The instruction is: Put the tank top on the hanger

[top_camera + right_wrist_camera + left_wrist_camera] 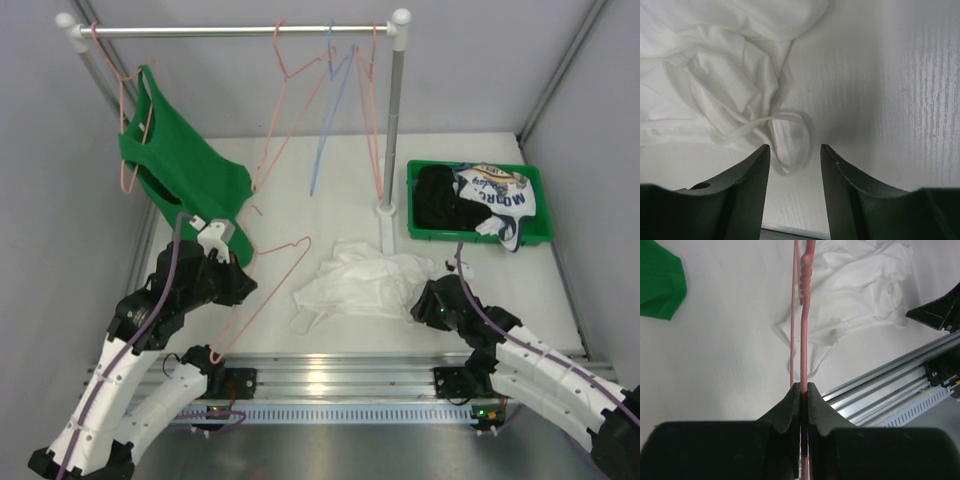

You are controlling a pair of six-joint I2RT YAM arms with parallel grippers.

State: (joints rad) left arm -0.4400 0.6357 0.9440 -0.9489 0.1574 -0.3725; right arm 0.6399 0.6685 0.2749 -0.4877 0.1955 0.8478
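Observation:
The white tank top [360, 280] lies crumpled on the table's middle; it also shows in the left wrist view [855, 290]. My left gripper [243, 287] is shut on the pink wire hanger [285, 275], holding it slanted just left of the top. In the left wrist view the pink wire [804, 315] runs straight out from between the closed fingers of the gripper [803, 386]. My right gripper [425, 300] is open and low at the top's right edge. In the right wrist view a thin shoulder strap loop [790, 142] lies on the table between the spread fingers of the gripper [795, 150], untouched.
A clothes rack [392, 120] stands at the back with a green tank top [185, 175] hung at left, spare pink hangers and a blue hanger [330, 110]. A green bin [480, 235] at right holds a black garment and a white one with blue lettering [495, 195].

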